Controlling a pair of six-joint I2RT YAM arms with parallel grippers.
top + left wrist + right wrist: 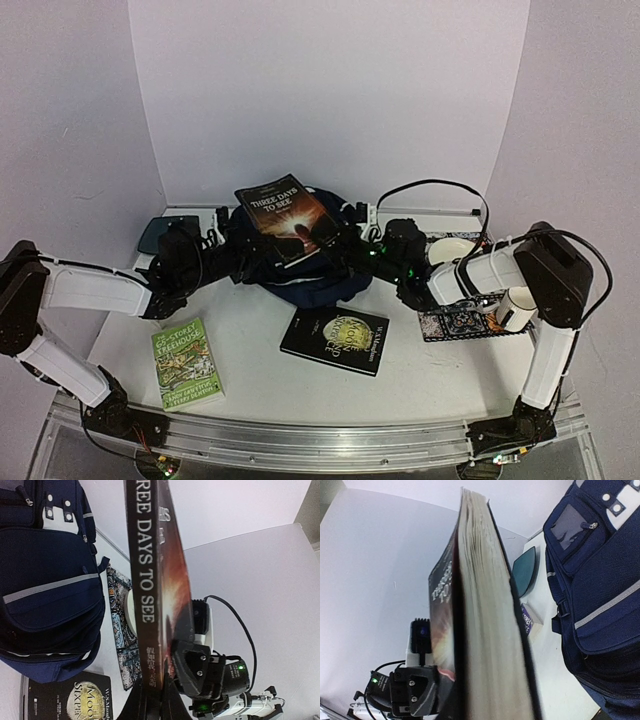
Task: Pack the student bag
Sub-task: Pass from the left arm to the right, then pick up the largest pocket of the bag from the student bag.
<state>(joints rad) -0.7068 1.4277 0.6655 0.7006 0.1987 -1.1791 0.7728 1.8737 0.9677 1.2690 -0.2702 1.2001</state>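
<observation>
The student bag (305, 283), a large dark navy fabric backpack with thin pale stripes and white patches, lies at the back middle of the white table (260, 400), between the two arms. Above it is a dark paperback book (285, 215) with the title "Three Days to See" on its front cover. The cover faces upward and the book is tilted. Whether the book touches the bag, I cannot tell.

The left gripper (236, 236) is at the left edge of this book. In the left wrist view its fingers are pressed together on the spine side, so it is pinching the book. The right gripper (340, 242) is at the opposite edge. The left wrist view shows one of its black fingers (184, 630) lying flat on the front cover, and the right wrist view shows the pale page edges very close to the camera. It also pinches the book.

Near the front of the table lie two other books, well apart from the bag: a green illustrated paperback (188, 362) on the left and a black book with a golden circle (335, 340) in the middle. A small dark teal flat pad (158, 235) is behind the left arm. On the right side a patterned mat (455, 325) carries a white cup (515, 305), and a white bowl (450, 250) stands behind it.
</observation>
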